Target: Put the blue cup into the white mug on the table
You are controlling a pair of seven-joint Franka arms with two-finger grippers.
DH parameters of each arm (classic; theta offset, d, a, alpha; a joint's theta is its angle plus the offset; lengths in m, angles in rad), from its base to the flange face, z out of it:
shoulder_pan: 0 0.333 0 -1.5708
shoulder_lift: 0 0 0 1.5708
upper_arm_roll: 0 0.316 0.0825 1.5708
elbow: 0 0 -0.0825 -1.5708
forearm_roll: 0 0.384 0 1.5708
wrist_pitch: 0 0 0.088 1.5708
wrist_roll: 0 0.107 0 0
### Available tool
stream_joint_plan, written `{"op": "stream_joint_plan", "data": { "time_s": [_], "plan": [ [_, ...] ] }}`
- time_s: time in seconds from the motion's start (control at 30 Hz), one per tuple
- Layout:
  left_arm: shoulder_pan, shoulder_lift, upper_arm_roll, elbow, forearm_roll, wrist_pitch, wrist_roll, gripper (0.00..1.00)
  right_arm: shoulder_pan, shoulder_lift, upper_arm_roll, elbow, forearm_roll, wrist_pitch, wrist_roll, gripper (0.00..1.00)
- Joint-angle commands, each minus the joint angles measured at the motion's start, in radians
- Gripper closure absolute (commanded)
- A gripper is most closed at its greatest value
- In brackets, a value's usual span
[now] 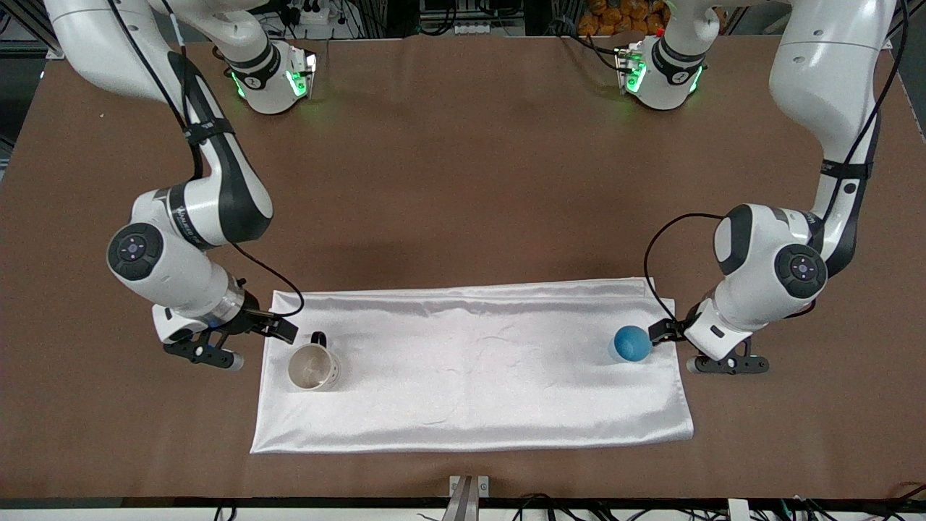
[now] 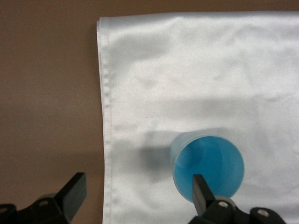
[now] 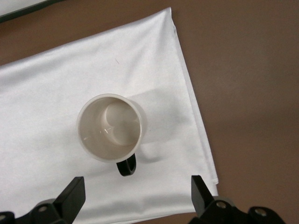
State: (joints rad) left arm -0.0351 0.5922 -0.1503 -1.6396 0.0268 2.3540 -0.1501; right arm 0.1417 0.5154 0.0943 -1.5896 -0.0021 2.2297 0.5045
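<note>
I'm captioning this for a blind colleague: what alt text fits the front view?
A blue cup and a white mug stand upright at opposite ends of a white cloth on a brown table. The open left gripper hangs beside the cup, the open right gripper beside the mug.

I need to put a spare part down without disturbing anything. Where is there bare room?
Free: the cloth between white mug and blue cup; the bare table above it. Crowded: both cloth ends, by the left gripper and right gripper.
</note>
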Motion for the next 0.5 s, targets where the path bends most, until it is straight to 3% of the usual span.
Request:
{"op": "stream_joint_plan", "data": {
  "time_s": [0.0, 0.17, 0.47],
  "plan": [
    [-0.008, 0.017, 0.003, 0.0, 0.004, 0.024, 0.001, 0.0, 0.032, 0.067, -0.001, 0.069, -0.018, -0.009, 0.117, 0.0],
    [-0.023, 0.024, 0.006, 0.0, 0.005, 0.024, -0.031, 0.0, 0.044, 0.097, -0.001, 0.074, -0.016, 0.008, 0.137, 0.0],
    [-0.049, 0.044, 0.005, 0.003, 0.108, 0.025, -0.117, 0.0, 0.056, 0.158, -0.001, 0.074, -0.015, 0.077, 0.161, 0.0]
  ]
}}
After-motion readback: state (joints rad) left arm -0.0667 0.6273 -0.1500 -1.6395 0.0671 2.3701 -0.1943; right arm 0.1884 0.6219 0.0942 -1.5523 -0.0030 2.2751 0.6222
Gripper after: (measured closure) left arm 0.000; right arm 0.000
